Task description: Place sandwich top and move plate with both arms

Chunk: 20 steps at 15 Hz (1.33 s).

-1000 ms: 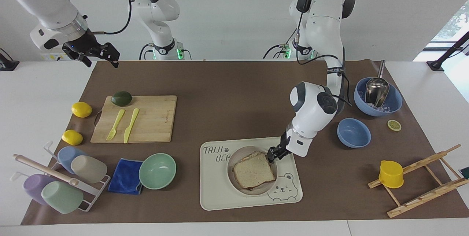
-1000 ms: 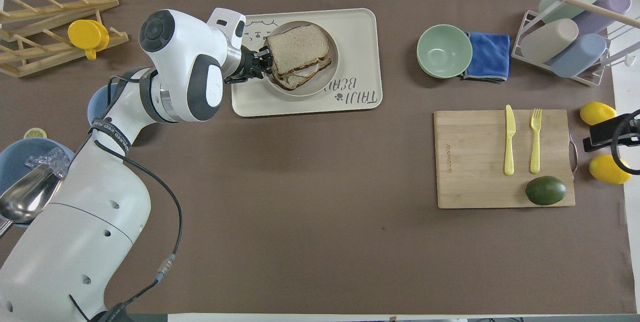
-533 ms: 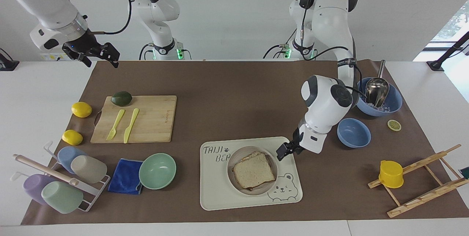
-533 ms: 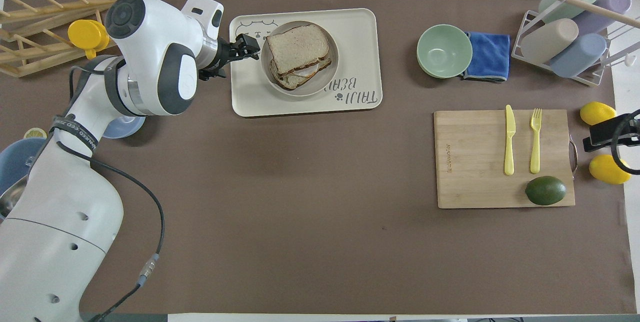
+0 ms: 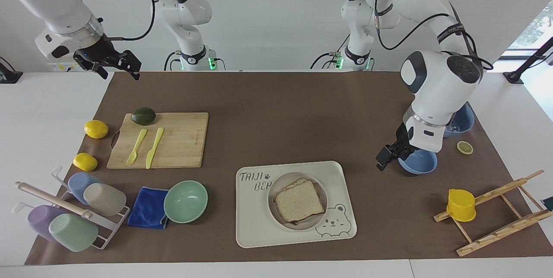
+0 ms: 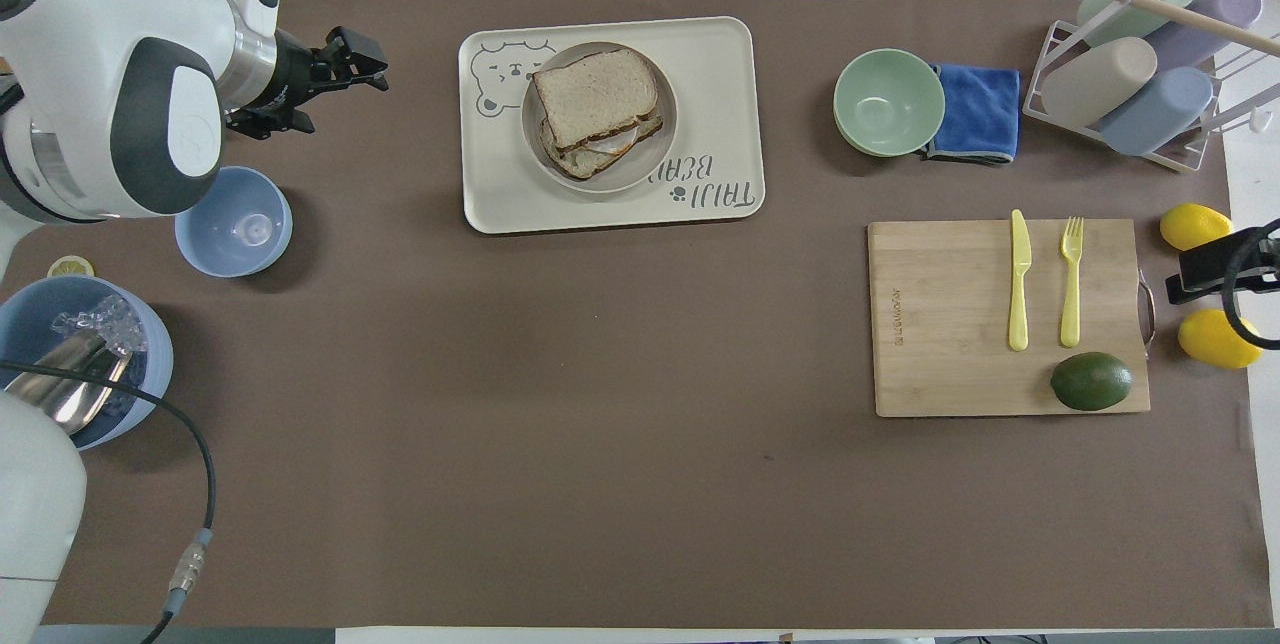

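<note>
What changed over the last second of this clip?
The left gripper, which was at the sandwich top a second ago, pulled away empty toward the left arm's end of the table, now over the mat beside the small blue bowl. Sandwich, plate and the waiting right gripper stayed put.
</note>
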Available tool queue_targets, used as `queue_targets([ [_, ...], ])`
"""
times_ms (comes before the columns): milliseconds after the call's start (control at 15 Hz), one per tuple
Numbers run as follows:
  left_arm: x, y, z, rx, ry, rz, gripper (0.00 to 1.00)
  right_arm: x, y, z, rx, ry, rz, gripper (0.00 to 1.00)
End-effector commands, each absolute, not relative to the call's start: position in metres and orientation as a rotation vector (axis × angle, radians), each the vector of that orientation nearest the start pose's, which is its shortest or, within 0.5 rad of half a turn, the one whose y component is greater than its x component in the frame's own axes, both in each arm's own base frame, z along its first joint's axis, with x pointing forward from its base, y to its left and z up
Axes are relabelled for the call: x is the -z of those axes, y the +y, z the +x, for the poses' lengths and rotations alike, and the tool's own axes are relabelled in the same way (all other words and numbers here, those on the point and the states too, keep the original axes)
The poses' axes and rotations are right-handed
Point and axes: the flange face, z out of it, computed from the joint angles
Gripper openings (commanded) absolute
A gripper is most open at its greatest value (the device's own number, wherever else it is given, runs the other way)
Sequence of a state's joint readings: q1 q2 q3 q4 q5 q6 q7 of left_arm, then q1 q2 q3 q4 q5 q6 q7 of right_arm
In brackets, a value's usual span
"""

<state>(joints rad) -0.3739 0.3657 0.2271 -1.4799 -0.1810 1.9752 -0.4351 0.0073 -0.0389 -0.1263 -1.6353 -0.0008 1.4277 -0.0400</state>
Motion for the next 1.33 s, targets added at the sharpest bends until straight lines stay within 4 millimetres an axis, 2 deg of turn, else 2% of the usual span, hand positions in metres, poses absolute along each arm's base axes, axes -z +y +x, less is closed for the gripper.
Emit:
queue_targets([
  [0, -0.527, -0.108, 0.642, 0.139, -0.43, -3.205, 1.0, -0.605, -0.064, 0.518, -0.247, 0.145, -3.095, 1.0],
  [333, -0.608, -0.04, 0.59, 0.075, -0.246, -3.205, 1.0, -0.605, -0.064, 0.518, -0.247, 0.143, -3.095, 1.0],
  [600, -0.639, -0.03, 0.551, -0.024, -0.109, -3.184, 1.0, -0.605, -0.064, 0.518, -0.247, 0.145, -3.095, 1.0],
  [733, -0.641, -0.037, 0.537, -0.09, -0.066, -3.152, 1.0, -0.605, -0.064, 0.518, -0.247, 0.145, -3.095, 1.0],
  [867, -0.633, -0.036, 0.528, -0.119, 0.002, -3.159, 1.0, -0.605, -0.064, 0.518, -0.247, 0.145, -3.095, 1.0],
  [1067, -0.616, -0.043, 0.535, 0.003, 0.026, -3.167, 1.0, -0.605, -0.064, 0.518, -0.247, 0.145, -3.095, 1.0],
  [1133, -0.615, -0.049, 0.536, 0.009, 0.028, -3.165, 1.0, -0.605, -0.064, 0.518, -0.247, 0.143, -3.095, 1.0],
  [1267, -0.614, -0.046, 0.538, -0.001, 0.014, -3.166, 1.0, -0.605, -0.064, 0.518, -0.247, 0.145, -3.095, 1.0],
])
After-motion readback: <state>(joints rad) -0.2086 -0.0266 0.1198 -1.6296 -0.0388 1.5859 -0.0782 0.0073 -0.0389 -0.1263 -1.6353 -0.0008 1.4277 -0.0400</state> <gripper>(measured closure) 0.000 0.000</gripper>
